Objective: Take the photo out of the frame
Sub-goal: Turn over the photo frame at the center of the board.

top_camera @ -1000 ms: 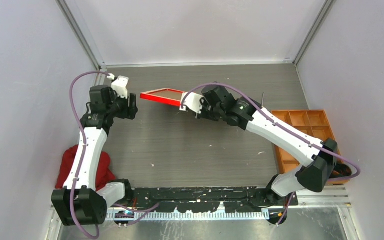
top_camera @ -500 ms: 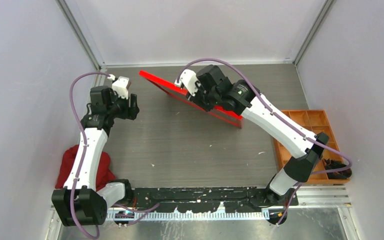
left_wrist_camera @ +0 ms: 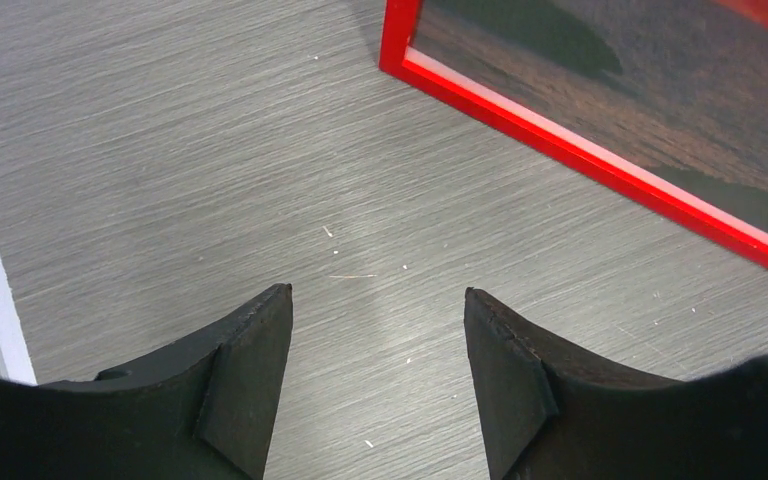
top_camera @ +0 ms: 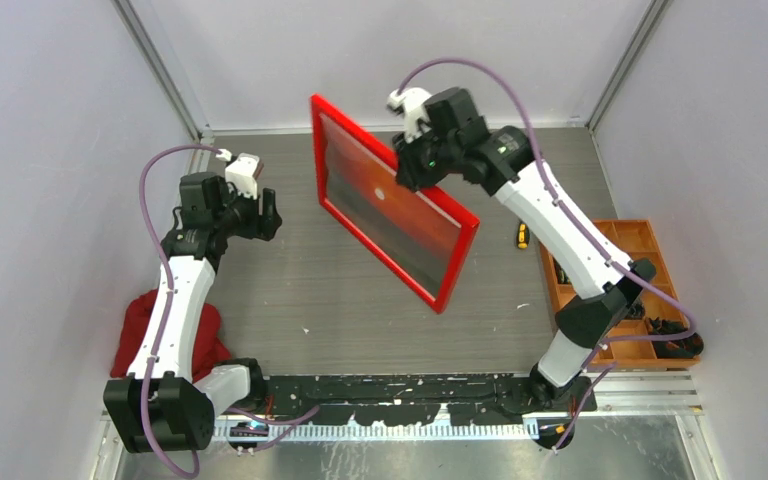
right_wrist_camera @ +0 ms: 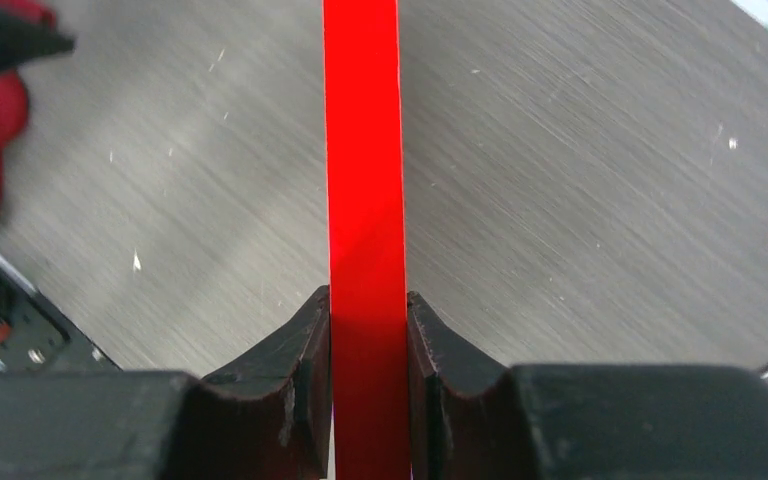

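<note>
Frame point(top_camera: 458, 265) raised upright, photo point(top_camera: 385, 195) showing; right pincer point(right_wrist_camera: 368, 310) clamps it.

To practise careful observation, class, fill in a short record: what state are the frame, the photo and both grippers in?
Frame: thin-railed bright red rectangular picture frame, raised at a tilt, front facing the top camera
Photo: red-orange sunset print, inside the frame, not yet removed
Right gripper: shut on the frame's rail
Left gripper: open, empty, above the grey wood-grain table

Frame point(right_wrist_camera: 365, 150) looked glossy, smooth plastic. Photo point(top_camera: 390, 205) showed a sheen. Table point(top_camera: 310, 290) was matt grey, finely brushed. Cloth point(top_camera: 130, 335) lay soft, crumpled. Fingers point(left_wrist_camera: 240, 390) were matt black.
</note>
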### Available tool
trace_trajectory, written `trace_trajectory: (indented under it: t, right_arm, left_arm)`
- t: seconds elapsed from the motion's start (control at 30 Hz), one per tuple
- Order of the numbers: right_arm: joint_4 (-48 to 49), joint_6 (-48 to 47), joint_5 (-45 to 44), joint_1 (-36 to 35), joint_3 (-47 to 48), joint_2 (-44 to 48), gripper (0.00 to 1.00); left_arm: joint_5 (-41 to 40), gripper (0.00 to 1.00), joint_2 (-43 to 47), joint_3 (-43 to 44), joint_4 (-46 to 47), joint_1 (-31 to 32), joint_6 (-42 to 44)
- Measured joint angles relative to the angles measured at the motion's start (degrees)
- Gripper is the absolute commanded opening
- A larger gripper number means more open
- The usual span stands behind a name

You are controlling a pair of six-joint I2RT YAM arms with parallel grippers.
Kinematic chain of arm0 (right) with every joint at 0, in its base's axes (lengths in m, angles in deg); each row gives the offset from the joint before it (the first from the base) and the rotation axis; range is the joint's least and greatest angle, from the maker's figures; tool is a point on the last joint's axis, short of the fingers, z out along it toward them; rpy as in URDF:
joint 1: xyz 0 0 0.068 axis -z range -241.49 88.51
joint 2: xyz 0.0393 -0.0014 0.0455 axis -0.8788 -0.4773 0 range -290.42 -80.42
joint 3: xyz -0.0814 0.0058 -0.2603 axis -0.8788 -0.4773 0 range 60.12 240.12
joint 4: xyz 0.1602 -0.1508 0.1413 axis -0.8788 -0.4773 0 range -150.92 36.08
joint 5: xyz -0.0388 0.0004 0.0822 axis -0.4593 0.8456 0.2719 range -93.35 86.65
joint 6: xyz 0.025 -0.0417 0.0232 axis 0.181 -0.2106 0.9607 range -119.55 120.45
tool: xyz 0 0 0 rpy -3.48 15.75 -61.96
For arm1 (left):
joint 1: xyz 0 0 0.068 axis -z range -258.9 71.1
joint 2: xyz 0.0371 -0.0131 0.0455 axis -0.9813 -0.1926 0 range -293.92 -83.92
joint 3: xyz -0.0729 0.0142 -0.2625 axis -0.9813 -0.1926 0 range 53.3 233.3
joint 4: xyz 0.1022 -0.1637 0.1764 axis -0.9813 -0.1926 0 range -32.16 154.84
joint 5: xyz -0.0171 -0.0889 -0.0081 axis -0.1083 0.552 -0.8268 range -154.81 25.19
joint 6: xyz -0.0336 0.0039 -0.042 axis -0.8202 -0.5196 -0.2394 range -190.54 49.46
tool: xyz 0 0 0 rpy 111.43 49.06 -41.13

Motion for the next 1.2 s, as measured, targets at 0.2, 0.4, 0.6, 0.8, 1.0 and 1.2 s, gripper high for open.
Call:
trace_trajectory:
  t: [0.2,0.4,0.6,0.8,1.0,1.2]
  right_arm:
    - [10.14,12.11,8.0,16.09,-10.29,2.01,0.01]
    - [23.26,20.11,9.73,26.56,-29.09,9.62,0.01]
    - [32.22,23.47,13.73,35.23,-43.74,16.5,0.01]
    - [41.51,25.14,20.39,46.42,-50.77,13.05,0.01]
    - [48.85,27.85,21.7,50.97,-52.76,4.94,0.01]
    - [48.83,27.76,22.93,51.06,-53.07,-1.51,0.01]
  left_arm:
    - [1.66,0.65,0.0,-0.04,0.0,0.0,-0.15]
    - [4.87,0.66,-0.28,-0.04,0.17,-0.04,-0.79]
    - [10.43,0.67,-3.43,-0.04,2.93,0.24,-2.64]
    - [13.9,0.67,-13.66,1.57,6.62,5.55,-6.23]
    - [14.45,0.67,-26.75,8.9,9.29,14.12,-11.69]
    - [12.92,0.67,-37.44,18.14,10.71,20.24,-18.12]
